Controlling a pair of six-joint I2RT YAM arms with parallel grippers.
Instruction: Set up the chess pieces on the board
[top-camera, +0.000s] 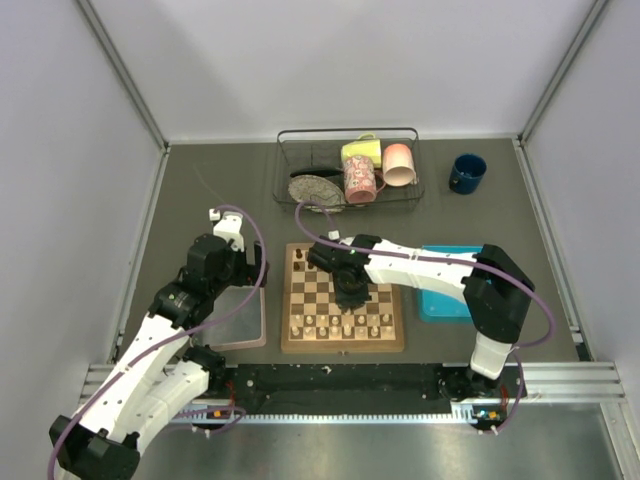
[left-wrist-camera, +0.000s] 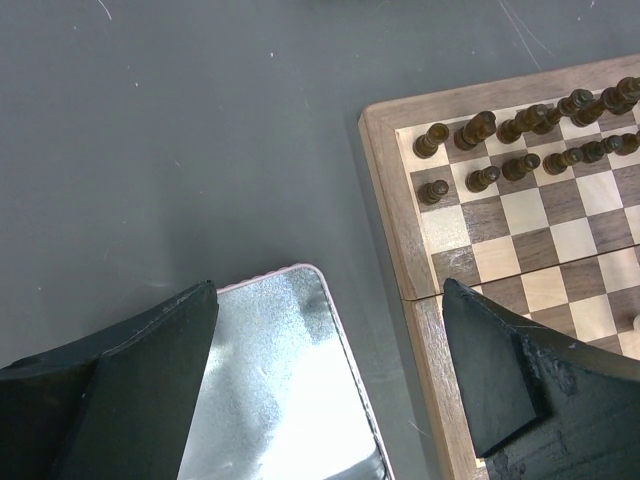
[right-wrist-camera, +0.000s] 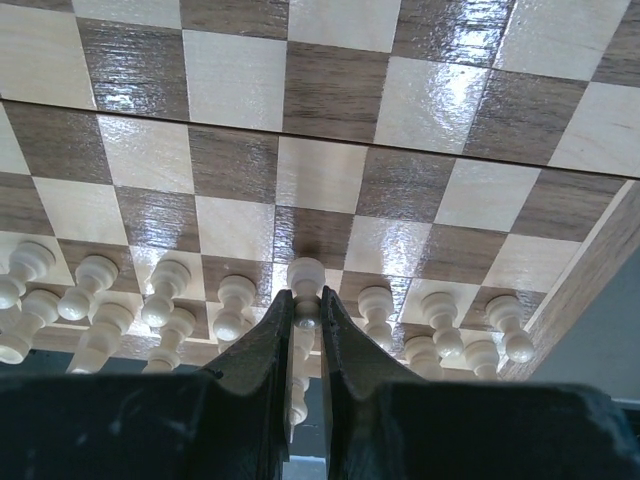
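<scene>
Left gripper (left-wrist-camera: 328, 320) hangs with its jaws wide apart above a corner of the clear tray (left-wrist-camera: 280, 400), just beside the board (left-wrist-camera: 385, 200). Right gripper (right-wrist-camera: 308, 318) is pinched on a cream pawn (right-wrist-camera: 305, 272) in the near pawn row, between its neighbours. It looks best lowered straight, released only once seated mid-square, then left by lifting vertically. The pawn is pale turned wood, round-headed and narrow-necked.

From above, the white right arm (top-camera: 420, 268) hides the middle of the checked wooden chessboard (top-camera: 287, 300). The black right gripper (right-wrist-camera: 307, 300) covers most of a pale cream wooden pawn (right-wrist-camera: 305, 272).
</scene>
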